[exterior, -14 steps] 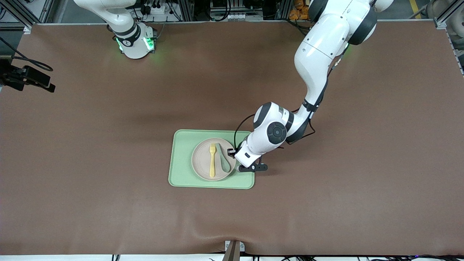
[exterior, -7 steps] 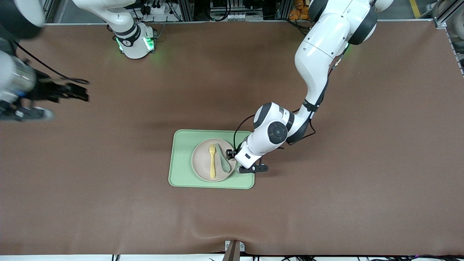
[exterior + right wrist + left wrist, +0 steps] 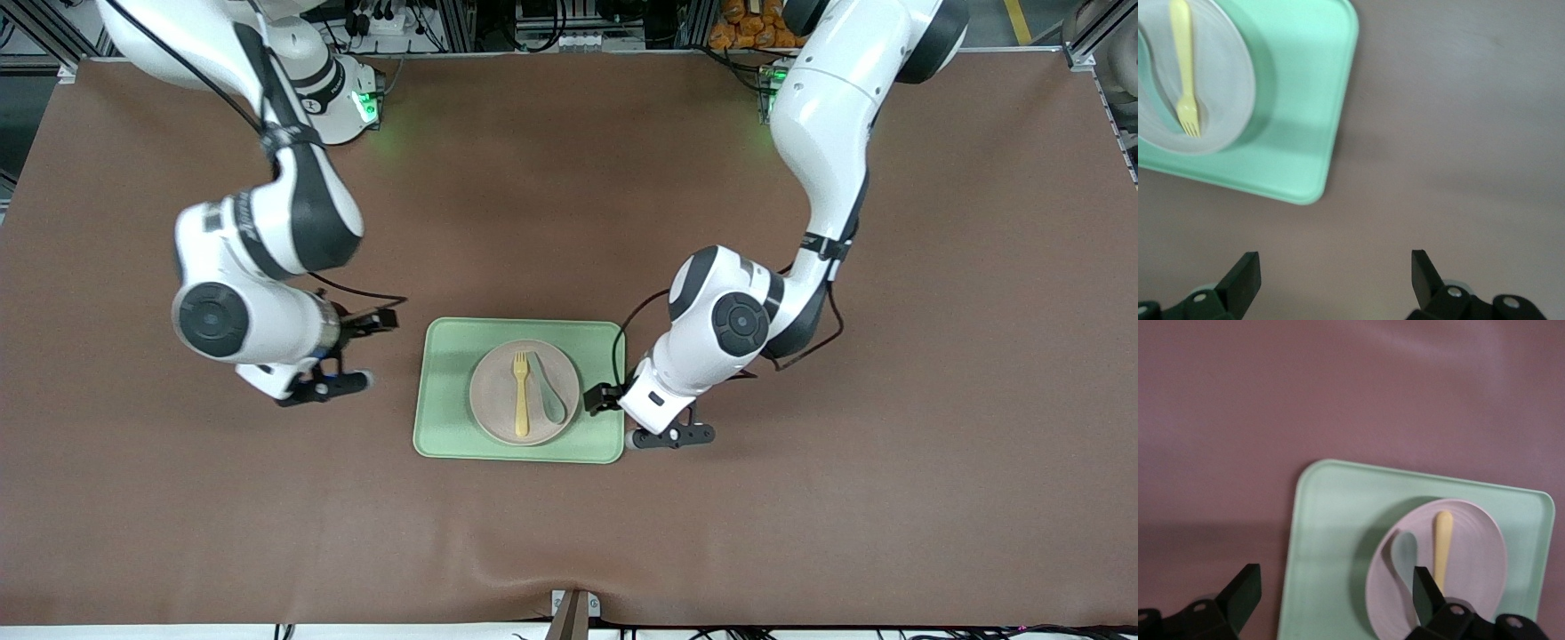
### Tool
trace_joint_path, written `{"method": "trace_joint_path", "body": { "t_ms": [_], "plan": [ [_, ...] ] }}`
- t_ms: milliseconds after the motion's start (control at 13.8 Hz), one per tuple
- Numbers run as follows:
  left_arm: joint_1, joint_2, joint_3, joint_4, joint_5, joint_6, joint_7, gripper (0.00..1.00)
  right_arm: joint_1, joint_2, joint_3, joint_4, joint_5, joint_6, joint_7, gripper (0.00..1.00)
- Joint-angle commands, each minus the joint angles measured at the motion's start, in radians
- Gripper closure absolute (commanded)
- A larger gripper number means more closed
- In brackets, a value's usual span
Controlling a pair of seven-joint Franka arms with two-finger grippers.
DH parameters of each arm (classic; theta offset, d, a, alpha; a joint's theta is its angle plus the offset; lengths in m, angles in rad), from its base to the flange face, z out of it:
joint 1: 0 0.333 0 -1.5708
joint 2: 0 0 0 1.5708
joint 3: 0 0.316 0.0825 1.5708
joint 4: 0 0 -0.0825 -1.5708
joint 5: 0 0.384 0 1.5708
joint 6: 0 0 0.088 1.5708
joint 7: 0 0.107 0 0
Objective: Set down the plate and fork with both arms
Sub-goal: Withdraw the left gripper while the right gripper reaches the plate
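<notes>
Front view lays out the whole job: the brown table (image 3: 800,533), then the light-green tray (image 3: 444,427) at its middle, the plate (image 3: 493,409) resting on the tray, and the fork (image 3: 520,396) lying in the plate beside a grey-green spoon (image 3: 549,400). I judge the stack sits there so each of my arms can come at it from its own end. My left gripper (image 3: 662,427) hangs just off the tray's edge toward the left arm's end, fingers spread and empty. My right gripper (image 3: 342,351) hangs over bare table toward the right arm's end, also spread and empty. Only my wrist views show those gaps plainly: the left frames tray, plate and both utensils; the right shows the fork's tines.
</notes>
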Motion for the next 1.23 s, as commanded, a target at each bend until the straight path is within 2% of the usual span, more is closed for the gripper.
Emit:
{"method": "trace_joint_path", "body": {
  "t_ms": [0,145,290,652,870,1159],
  "plan": [
    [0.033,-0.068,0.001,-0.040,0.097,-0.081,-0.004,0.00,0.045,0.113,-0.003,0.038,0.054,0.197,0.007,0.00],
    [0.067,-0.091,0.000,-0.041,0.146,-0.125,0.028,0.00,0.087,0.169,-0.003,0.036,0.057,0.383,0.009,0.00],
    [0.102,-0.099,0.000,-0.040,0.154,-0.154,0.073,0.00,0.101,0.209,-0.003,0.036,0.058,0.498,0.031,0.00],
    [0.220,-0.137,-0.002,-0.041,0.270,-0.219,0.272,0.00,0.188,0.252,-0.006,0.038,0.031,0.563,0.085,0.00],
    [0.317,-0.148,-0.011,-0.044,0.271,-0.257,0.433,0.00,0.206,0.261,-0.004,0.035,0.034,0.563,0.087,0.00],
    [0.342,-0.214,-0.020,-0.049,0.278,-0.375,0.441,0.00,0.211,0.291,-0.004,0.036,0.040,0.609,0.099,0.00]
  ]
}}
